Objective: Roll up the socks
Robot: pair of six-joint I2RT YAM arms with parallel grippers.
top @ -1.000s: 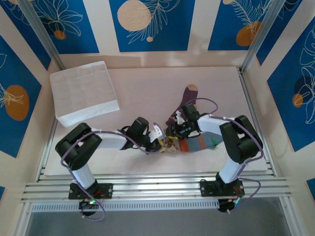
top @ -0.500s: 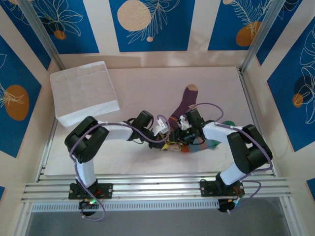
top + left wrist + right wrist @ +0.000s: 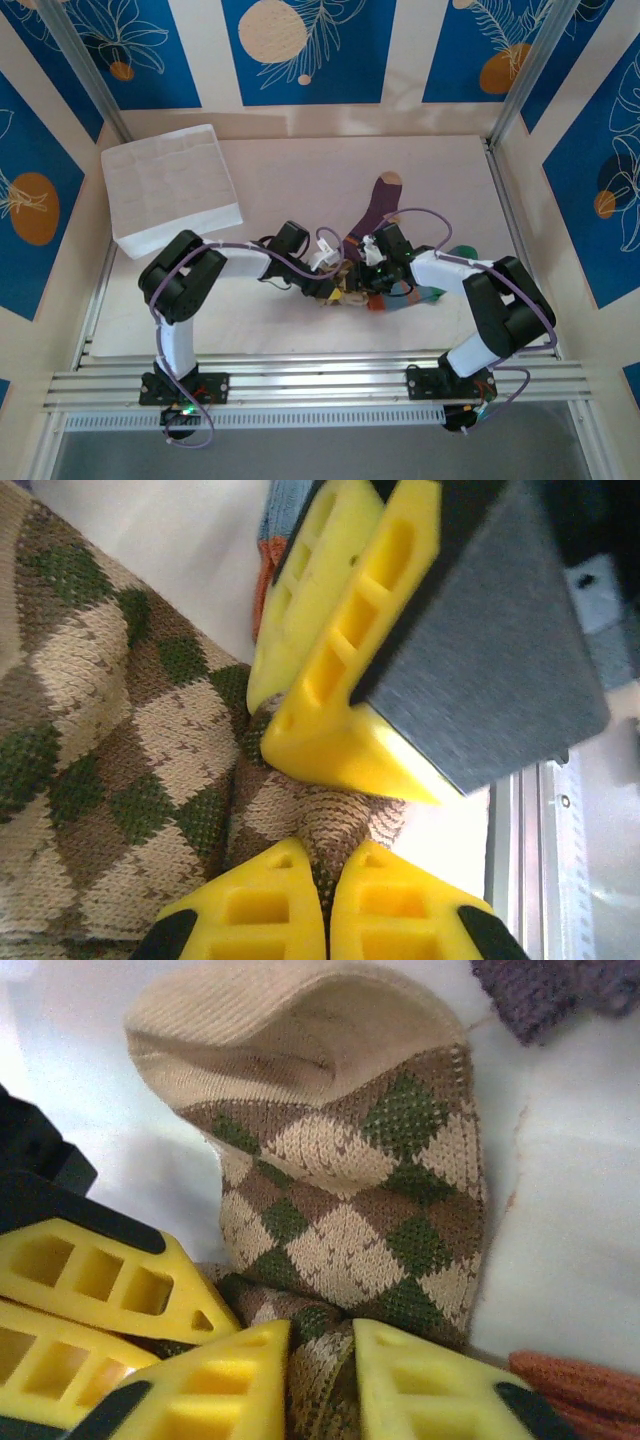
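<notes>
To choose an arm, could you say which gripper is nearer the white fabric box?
Left. The left gripper pinches the diamond sock right of the box; the right gripper grips it just beyond.

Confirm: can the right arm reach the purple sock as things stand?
Probably yes: the purple sock lies mostly uncovered just past the right tool, but that tool is pinched on the diamond sock and must release first.

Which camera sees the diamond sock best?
The right wrist view: the diamond sock lies spread out, open cuff and pattern clear, its lower end pinched in the right pincer. The left wrist view gives a close patch, bunched in the left pincer. The top view gives a tiny scrap between the pincers.
</notes>
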